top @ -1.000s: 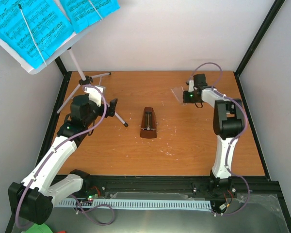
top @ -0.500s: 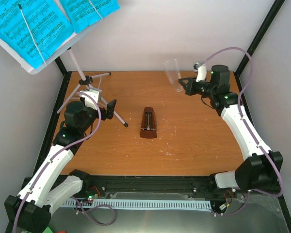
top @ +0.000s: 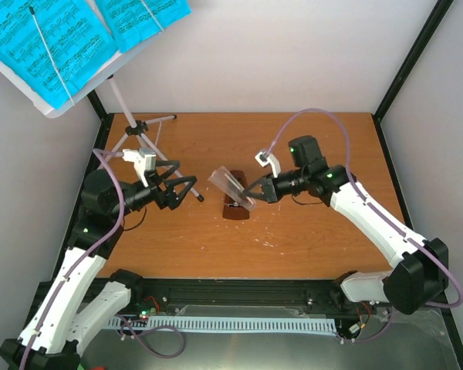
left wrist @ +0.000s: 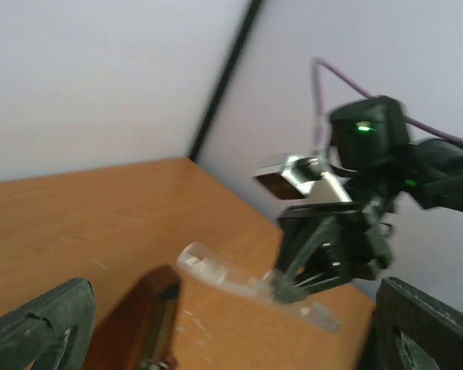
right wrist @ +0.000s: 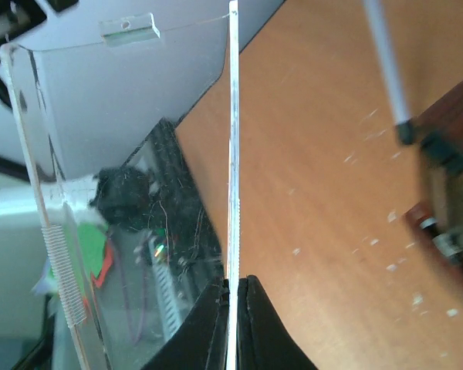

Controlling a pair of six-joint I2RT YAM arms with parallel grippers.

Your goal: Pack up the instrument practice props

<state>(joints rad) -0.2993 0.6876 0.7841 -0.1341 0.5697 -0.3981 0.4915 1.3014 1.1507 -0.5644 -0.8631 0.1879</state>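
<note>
My right gripper (top: 256,193) pinches one thin wall of the clear plastic pyramid cover (top: 231,185), holding it tilted over the small brown pyramid metronome (top: 235,213) at mid-table. The cover is empty. I judge it light, slick and brittle, so a gentle pinch on the wall's edge suits it. My left gripper (top: 184,179) is spread wide and holds nothing, near a leg of the silver tripod music stand (top: 139,129). The bright blue sheet-music pages (top: 46,42) rest on its desk, farthest back.
</note>
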